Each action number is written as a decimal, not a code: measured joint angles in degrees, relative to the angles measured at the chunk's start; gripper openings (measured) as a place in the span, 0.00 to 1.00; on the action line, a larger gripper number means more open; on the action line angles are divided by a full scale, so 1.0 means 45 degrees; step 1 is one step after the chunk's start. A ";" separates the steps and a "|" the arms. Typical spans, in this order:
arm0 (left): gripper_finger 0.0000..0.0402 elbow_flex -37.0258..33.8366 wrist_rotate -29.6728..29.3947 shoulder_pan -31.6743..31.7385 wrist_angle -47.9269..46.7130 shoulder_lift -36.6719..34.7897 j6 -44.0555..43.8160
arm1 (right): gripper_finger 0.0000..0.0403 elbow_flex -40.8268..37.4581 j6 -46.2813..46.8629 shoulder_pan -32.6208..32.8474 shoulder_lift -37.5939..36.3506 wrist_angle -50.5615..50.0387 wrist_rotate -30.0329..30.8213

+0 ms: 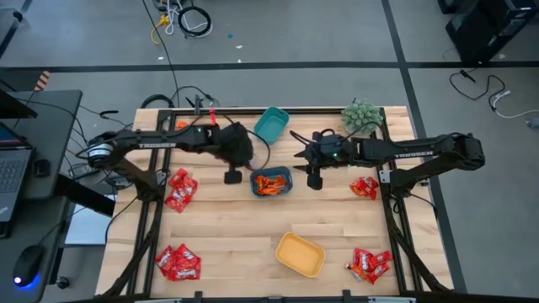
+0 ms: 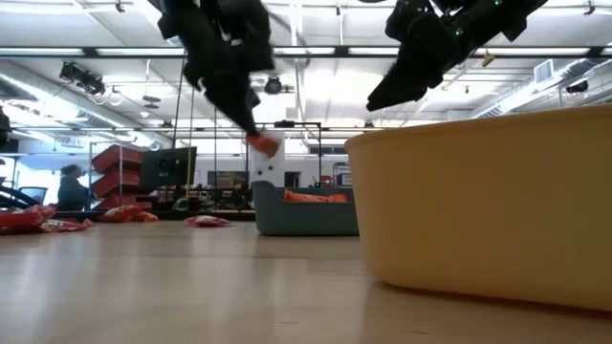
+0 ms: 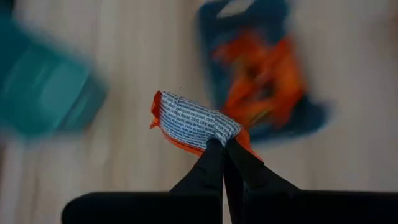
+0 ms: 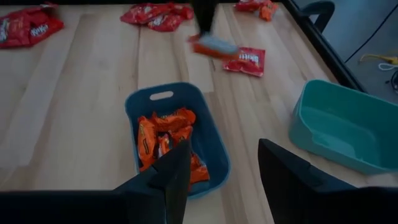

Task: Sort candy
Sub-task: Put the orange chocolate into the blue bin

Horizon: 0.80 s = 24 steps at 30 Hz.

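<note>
Yellow bin: closest, on the table.
Left end effector: clenched on one orange candy.
Right end effector: released, above the blue bin.

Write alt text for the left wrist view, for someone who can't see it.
The left gripper is shut on an orange candy whose wrapper shows white fine print, held above the wooden table. Beyond it, blurred, are a dark blue bin holding orange candies and an empty teal bin.

A lab: ceiling strip lights, floor cables, laptop desk.
</note>
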 joint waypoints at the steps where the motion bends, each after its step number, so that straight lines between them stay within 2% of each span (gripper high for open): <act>1: 0.00 0.0013 0.0293 -0.0288 0.0341 0.0003 0.0121 | 0.43 0.0000 0.0000 0.0000 -0.0044 0.0000 0.0000; 6: 0.00 0.0009 0.1069 -0.1455 0.1569 0.0537 0.0445 | 0.43 -0.0005 0.0000 0.0000 -0.0066 -0.0089 0.0000; 13: 0.03 0.0004 0.1081 -0.2027 0.2103 0.1312 0.0393 | 0.43 -0.0005 -0.0006 -0.0011 -0.0061 -0.0172 -0.0004; 18: 0.11 -0.0001 0.1010 -0.2078 0.2072 0.1587 0.0434 | 0.43 -0.0005 -0.0007 -0.0010 -0.0051 -0.0211 -0.0005; 24: 0.26 -0.0001 0.0882 -0.2083 0.2241 0.1598 0.0378 | 0.43 -0.0005 -0.0012 -0.0019 -0.0051 -0.0225 -0.0005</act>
